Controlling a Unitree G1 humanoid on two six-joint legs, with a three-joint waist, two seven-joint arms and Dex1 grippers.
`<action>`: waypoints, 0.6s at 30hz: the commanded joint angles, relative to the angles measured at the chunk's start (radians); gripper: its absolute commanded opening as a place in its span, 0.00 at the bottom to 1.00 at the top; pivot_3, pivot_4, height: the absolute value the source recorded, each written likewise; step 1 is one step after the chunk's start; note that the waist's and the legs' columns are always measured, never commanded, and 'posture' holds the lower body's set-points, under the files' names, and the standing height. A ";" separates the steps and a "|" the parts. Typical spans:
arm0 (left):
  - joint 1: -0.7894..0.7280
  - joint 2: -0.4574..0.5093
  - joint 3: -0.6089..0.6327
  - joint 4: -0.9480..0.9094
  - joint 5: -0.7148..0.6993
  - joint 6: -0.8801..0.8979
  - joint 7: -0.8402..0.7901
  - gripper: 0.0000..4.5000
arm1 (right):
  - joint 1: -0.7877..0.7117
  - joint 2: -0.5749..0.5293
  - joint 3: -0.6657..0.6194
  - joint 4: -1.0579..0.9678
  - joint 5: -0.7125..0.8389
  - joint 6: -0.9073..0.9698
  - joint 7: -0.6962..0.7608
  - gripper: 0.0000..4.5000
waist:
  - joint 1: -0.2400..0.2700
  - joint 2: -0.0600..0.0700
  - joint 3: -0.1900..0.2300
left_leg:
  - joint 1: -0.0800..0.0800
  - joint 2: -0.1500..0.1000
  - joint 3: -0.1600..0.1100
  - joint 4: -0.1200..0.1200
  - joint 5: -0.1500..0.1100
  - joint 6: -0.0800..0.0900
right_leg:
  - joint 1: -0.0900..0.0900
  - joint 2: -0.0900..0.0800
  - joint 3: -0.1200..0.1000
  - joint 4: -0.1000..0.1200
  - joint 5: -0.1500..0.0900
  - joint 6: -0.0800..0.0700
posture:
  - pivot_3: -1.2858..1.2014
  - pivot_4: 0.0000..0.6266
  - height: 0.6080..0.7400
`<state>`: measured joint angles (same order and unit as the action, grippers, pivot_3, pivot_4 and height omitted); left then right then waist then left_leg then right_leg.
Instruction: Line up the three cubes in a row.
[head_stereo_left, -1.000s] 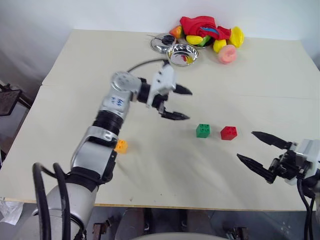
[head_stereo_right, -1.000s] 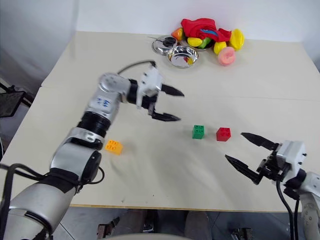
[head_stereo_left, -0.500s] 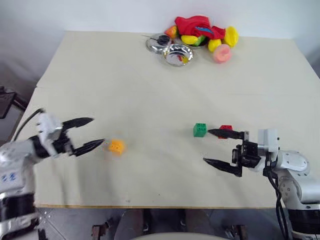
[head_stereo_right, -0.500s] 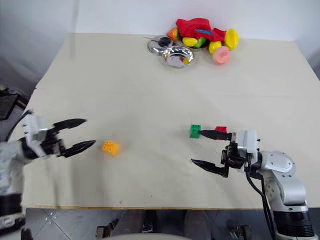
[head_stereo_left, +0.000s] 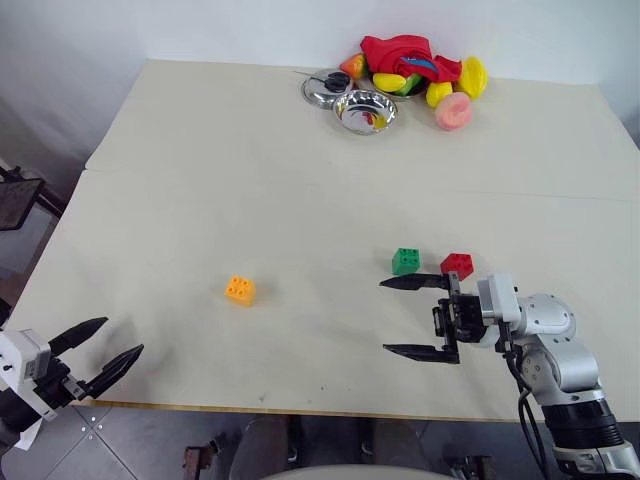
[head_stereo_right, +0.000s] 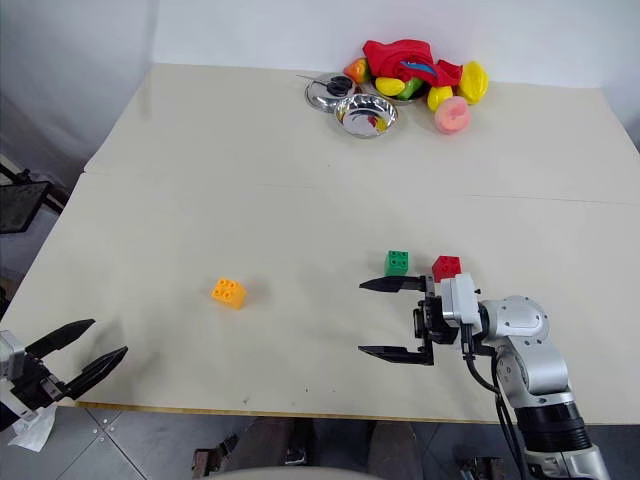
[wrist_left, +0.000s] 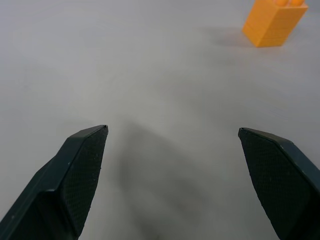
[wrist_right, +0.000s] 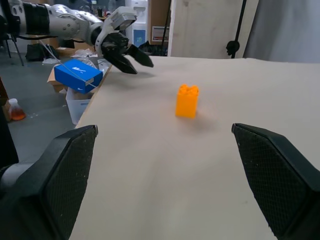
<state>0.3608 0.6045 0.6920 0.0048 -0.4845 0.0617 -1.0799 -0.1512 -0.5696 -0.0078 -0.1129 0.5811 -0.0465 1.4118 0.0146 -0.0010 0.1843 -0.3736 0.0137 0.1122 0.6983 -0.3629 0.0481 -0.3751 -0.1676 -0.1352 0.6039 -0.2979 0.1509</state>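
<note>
- Right now my right gripper (head_stereo_left: 412, 317) hovers low over the table (head_stereo_left: 300, 180), jaws spread wide, holding nothing and pointing across toward my left.
- Green cube (head_stereo_left: 406, 261) sits just beyond its upper finger, with the red cube (head_stereo_left: 458, 265) just beside the green one, behind that finger; these two already form a short line.
- Orange cube (head_stereo_left: 240, 290) lies well ahead of the right gripper's tips, alone; the right wrist view frames it between my fingers.
- My left gripper (head_stereo_left: 98, 352) hangs at the table's near edge, also wide open and empty, the orange cube ahead of it but well apart.
- Judging the step: fetch the orange one. I should straddle it squarely, close on flat sides, and set it beside the green without nudging the pair.
</note>
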 joint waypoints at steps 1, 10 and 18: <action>-0.043 -0.002 -0.079 -0.090 -0.022 -0.009 0.006 0.98 | 0.008 -0.016 -0.041 0.014 0.001 -0.029 0.001 1.00 | 0.001 0.000 0.000 | 0.000 0.000 0.000 0.000 0.000 0.000 | 0.000 0.000 0.000 0.000 0.000 0.000 | 0.52 0.24 1.00; -0.131 -0.093 -0.342 -0.307 0.029 0.125 0.230 0.98 | 0.056 -0.037 -0.083 0.021 -0.028 -0.060 -0.038 1.00 | -0.019 0.001 0.000 | 0.000 0.000 0.002 -0.001 0.000 0.000 | 0.000 0.002 0.000 0.001 0.000 0.000 | 0.52 0.24 1.00; -0.144 -0.208 -0.495 -0.397 0.154 0.215 0.497 0.98 | 0.130 -0.034 -0.096 -0.027 -0.037 -0.074 -0.082 1.00 | -0.013 0.001 0.000 | 0.001 0.000 0.003 -0.001 0.001 0.001 | 0.001 0.003 0.001 0.001 0.000 0.000 | 0.52 0.24 1.00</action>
<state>0.2195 0.3996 0.2076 -0.3600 -0.3662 0.2718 -0.6308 -0.0258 -0.5942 -0.0851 -0.1031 0.5382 -0.1068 1.3380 0.0011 -0.0002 0.1840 -0.3719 0.0140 0.1156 0.6978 -0.3621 0.0495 -0.3737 -0.1651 -0.1342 0.6053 -0.2977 0.1507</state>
